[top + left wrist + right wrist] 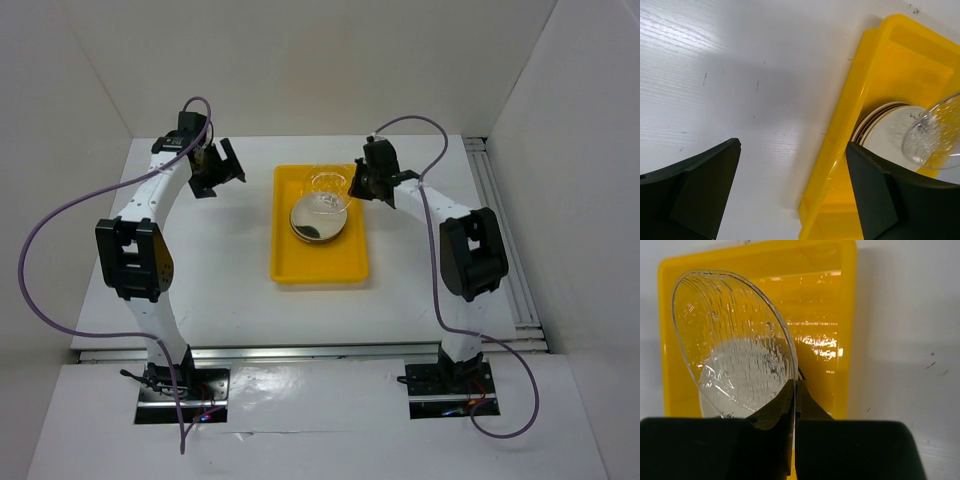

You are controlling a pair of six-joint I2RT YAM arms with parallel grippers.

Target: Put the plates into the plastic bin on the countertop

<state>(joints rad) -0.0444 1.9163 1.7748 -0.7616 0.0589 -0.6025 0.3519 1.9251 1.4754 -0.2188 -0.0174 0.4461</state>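
The yellow plastic bin (320,258) lies in the middle of the white countertop (230,270). A stack of plates (318,221) sits in its far half, with a cream plate with a dark mark on top. My right gripper (352,188) is shut on the rim of a clear glass plate (328,186) and holds it tilted above the stack. In the right wrist view the clear glass plate (732,342) stands on edge over the bin (825,300), pinched between my fingertips (795,390). My left gripper (215,170) is open and empty, left of the bin over bare countertop (740,75).
White walls enclose the countertop on three sides. A metal rail (310,350) runs along the front edge and another (505,240) along the right side. The left wrist view shows the bin's left rim (840,150) and the stacked plates (885,127).
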